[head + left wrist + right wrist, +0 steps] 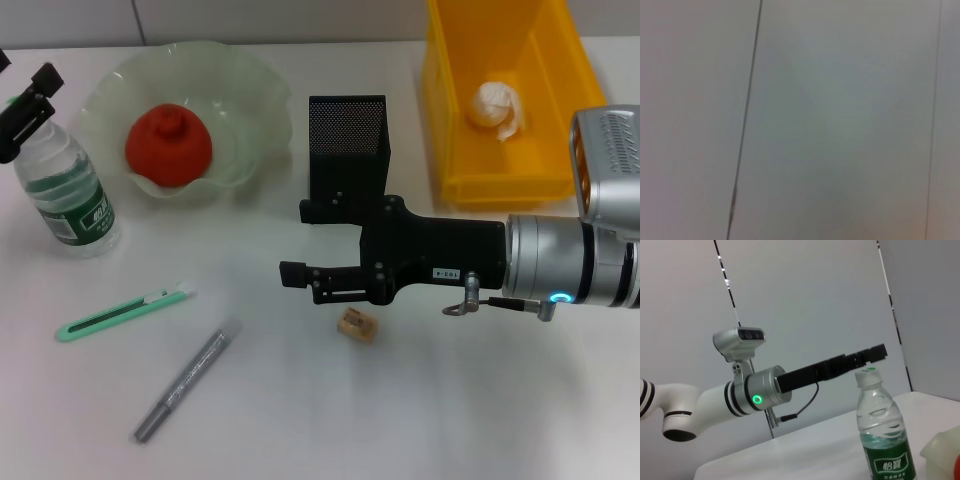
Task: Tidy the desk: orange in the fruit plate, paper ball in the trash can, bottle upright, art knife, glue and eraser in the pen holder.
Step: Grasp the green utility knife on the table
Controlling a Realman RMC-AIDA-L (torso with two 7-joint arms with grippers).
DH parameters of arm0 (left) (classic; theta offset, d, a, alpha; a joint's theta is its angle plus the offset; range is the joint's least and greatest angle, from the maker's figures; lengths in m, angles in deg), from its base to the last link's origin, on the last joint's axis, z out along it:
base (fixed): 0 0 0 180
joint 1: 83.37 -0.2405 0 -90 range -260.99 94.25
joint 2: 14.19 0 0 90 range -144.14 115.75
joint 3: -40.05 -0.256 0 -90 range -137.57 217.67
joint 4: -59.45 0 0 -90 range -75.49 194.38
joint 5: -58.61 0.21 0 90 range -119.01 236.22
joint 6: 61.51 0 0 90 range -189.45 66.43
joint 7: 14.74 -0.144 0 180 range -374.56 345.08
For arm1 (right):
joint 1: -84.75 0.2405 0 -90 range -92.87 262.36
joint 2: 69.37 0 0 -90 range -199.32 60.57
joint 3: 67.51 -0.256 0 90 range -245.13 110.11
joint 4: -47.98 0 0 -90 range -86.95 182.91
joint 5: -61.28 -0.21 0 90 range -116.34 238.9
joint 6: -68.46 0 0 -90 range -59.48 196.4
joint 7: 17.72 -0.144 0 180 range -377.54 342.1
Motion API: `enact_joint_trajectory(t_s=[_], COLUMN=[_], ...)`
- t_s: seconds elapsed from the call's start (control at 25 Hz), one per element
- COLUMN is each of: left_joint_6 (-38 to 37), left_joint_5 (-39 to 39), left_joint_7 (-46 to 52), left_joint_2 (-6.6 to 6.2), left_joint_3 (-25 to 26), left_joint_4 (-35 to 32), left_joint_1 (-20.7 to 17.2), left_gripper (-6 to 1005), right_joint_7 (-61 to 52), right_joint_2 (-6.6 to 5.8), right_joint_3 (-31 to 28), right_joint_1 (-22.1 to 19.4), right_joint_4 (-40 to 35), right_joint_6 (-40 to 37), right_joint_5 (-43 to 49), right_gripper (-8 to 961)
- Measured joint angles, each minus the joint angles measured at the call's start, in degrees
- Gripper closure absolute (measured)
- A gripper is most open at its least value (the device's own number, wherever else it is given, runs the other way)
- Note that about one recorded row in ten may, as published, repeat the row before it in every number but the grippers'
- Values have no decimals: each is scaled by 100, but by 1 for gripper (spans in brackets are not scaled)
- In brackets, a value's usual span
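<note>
right hand (296, 242) spread, empty (over eraser (357, 324)) | to be lowered squarely | left hand (28, 100) at bottle (62, 180), grip unclear

White desk (450, 400) bears bottle (68, 185), knife (122, 314), eraser (357, 324).

A robot test bench in a lab or office-like room: a plain white table (500, 400) backed by bare grey wall panels (805, 300) with thin dark seams. Desk props lie staged on it, with a black mesh pen holder (347, 140) just behind the right gripper's jaws and a yellow plastic bin (450, 150) beyond.
</note>
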Motion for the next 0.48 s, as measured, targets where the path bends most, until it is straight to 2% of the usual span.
enact_joint_trajectory(t_s=[0.16,0.48], left_joint_6=[-305,-811], left_joint_5=[-101,-138], left_joint_7=[196,577], left_joint_2=[37,1], left_joint_3=[13,1], left_joint_4=[-294,-568], left_joint_1=[-116,-160], left_gripper=[247,203], right_joint_7=[0,19], right_joint_2=[0,0], right_joint_3=[0,0], right_joint_1=[0,-3], right_joint_4=[0,-11], right_joint_6=[0,-26], right_joint_5=[0,-111], right_gripper=[113,112])
